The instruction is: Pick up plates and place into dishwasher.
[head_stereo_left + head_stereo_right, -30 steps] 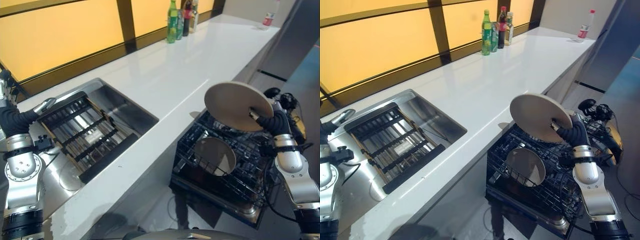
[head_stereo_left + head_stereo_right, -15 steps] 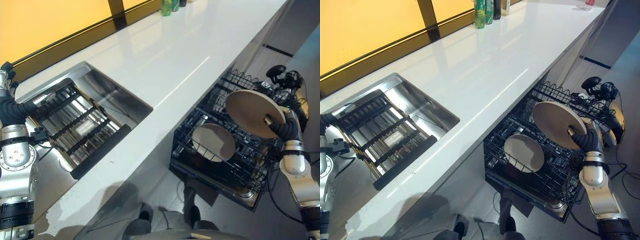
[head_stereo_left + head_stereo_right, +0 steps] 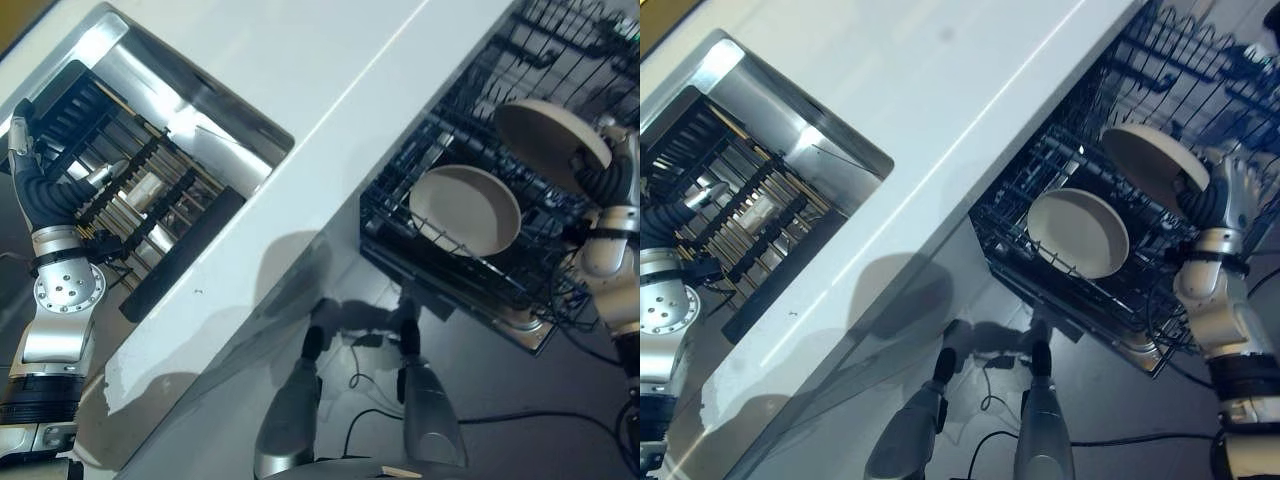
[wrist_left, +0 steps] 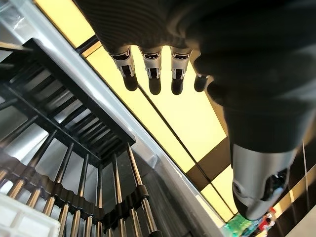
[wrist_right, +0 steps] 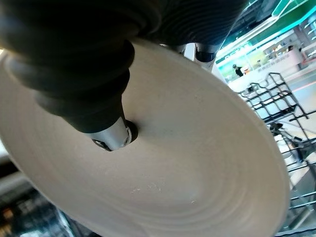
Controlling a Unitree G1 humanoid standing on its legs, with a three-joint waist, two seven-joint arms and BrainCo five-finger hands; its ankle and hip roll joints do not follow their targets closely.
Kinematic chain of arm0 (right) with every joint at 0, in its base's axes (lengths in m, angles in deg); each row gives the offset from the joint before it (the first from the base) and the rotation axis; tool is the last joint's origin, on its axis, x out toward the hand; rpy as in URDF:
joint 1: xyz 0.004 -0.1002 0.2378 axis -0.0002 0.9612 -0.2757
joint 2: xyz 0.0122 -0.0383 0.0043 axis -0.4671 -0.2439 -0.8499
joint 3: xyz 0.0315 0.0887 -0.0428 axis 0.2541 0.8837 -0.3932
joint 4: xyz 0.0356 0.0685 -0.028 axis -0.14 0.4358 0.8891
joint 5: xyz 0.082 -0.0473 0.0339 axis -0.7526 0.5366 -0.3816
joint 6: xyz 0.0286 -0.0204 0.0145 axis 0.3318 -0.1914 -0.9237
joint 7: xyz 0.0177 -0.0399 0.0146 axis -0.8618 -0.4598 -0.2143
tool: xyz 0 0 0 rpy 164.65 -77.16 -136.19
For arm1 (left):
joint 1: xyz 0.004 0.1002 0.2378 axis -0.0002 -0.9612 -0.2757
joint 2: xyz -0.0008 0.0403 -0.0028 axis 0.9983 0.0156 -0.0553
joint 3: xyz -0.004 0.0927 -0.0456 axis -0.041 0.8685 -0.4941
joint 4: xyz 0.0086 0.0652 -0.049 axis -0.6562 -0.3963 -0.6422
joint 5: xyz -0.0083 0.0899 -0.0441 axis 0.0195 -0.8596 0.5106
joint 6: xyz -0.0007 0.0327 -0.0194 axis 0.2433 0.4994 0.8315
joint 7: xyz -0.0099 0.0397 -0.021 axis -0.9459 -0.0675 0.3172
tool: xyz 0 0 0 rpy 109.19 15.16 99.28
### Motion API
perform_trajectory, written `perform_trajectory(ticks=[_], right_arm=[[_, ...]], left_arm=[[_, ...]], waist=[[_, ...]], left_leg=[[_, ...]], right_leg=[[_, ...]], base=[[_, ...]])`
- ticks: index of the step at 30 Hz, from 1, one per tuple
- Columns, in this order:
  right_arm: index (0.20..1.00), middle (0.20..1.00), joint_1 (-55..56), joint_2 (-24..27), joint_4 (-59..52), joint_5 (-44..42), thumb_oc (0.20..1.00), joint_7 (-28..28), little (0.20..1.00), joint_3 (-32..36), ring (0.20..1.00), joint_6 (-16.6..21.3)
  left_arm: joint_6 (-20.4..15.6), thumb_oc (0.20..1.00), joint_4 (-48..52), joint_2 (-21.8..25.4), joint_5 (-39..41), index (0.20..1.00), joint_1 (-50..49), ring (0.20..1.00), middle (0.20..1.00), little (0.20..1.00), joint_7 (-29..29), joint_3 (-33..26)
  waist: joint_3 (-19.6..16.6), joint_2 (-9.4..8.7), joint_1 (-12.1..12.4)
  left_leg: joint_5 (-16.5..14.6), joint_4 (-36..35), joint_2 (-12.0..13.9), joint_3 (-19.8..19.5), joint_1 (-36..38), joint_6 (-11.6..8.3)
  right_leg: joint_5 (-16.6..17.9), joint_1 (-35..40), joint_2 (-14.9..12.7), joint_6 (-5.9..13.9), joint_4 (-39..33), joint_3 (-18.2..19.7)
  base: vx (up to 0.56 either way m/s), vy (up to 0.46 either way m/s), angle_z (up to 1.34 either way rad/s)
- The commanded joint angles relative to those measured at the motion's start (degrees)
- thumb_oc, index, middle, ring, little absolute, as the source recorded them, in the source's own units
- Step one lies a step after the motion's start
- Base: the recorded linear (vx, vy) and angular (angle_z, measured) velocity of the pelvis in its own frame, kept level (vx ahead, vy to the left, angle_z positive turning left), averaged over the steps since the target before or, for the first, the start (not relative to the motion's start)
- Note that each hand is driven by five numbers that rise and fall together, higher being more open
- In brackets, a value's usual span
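**Plate held over the dishwasher rack**

While the white table (image 3: 330, 60) runs diagonally through the head views, a steel sink (image 3: 190, 110) is sunk into it on the robot's left, and a dark slatted drying rack (image 3: 130, 190) lies inside the basin. Below the table's front edge a black wire dishwasher rack (image 3: 1080, 290) is pulled out over the dark floor. One beige plate (image 3: 1078, 232) already leans among the rack's tines, near its front edge. Upright wire tines surround that plate and stand under the held one, and further wire baskets fill the back part of the rack.

A second beige plate (image 3: 551, 133) is in the right hand (image 3: 603, 180), tilted, above the rack's right side and just behind and to the right of the seated plate; the two plates look close but apart. In the right wrist view the thumb presses on the plate's broad face (image 5: 163, 163) while the fingers pass behind its rim, so the hand pinches the plate by its edge. The right forearm rises from the lower right, beside the rack's outer side.

The left hand (image 3: 30, 165) is raised over the left end of the sink, above the drying rack. Its fingers (image 4: 150, 74) are straight and side by side, holding nothing, the thumb apart from them.
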Motion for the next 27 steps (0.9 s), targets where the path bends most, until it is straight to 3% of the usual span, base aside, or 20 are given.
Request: perform_trajectory(ticks=[1,12,19,27], right_arm=[[0.2,0.2,-3.8,7.9,-1.2,3.0,0.2,-3.0,0.2,-4.3,0.2,0.5],[0.2,0.2,-9.2,7.9,7.0,-2.5,0.2,10.7,0.2,-13.1,0.2,-1.0],[0.2,0.2,-10.6,5.8,11.2,-4.8,0.2,22.6,0.2,-16.8,0.2,-5.2],[0.2,0.2,-11.8,3.7,15.4,-6.4,0.2,21.1,0.2,-18.4,0.2,-5.6]], left_arm=[[-2.8,1.0,1.0,-1.1,2.1,1.0,2.0,1.0,1.0,1.0,-3.3,1.0],[-3.0,1.0,0.7,-0.3,3.5,1.0,4.3,1.0,1.0,1.0,-4.4,2.5],[-1.6,1.0,0.9,-0.4,4.0,1.0,5.7,1.0,1.0,1.0,-4.2,3.1],[-1.3,1.0,0.2,-0.3,4.4,1.0,7.2,1.0,1.0,1.0,-4.2,3.9]], waist=[[-5.2,1.86,-0.5],[-3.6,3.88,-0.3],[-2.7,4.85,-0.3],[-1.8,5.97,-0.3]], left_leg=[[5.5,-7.2,4.9,-2.4,0.3,-2.06],[7.2,-9.4,4.1,-0.5,-1.1,-2.04],[7.3,-9.3,4.1,0.6,-1.2,-2.08],[7.4,-9.3,3.7,1.5,-0.9,-1.65]], right_leg=[[-4.4,-6.6,-2.1,2.99,9.0,1.9],[-4.4,-8.8,-2.7,2.31,9.0,1.7],[-4.3,-9.8,-3.5,2.26,9.6,1.5],[-4.5,-9.3,-3.8,2.12,9.8,1.2]], base=[[-0.05,0.052,-0.09],[-0.02,0.028,0.0],[0.0,0.003,-0.01],[0.0,0.004,0.0]])
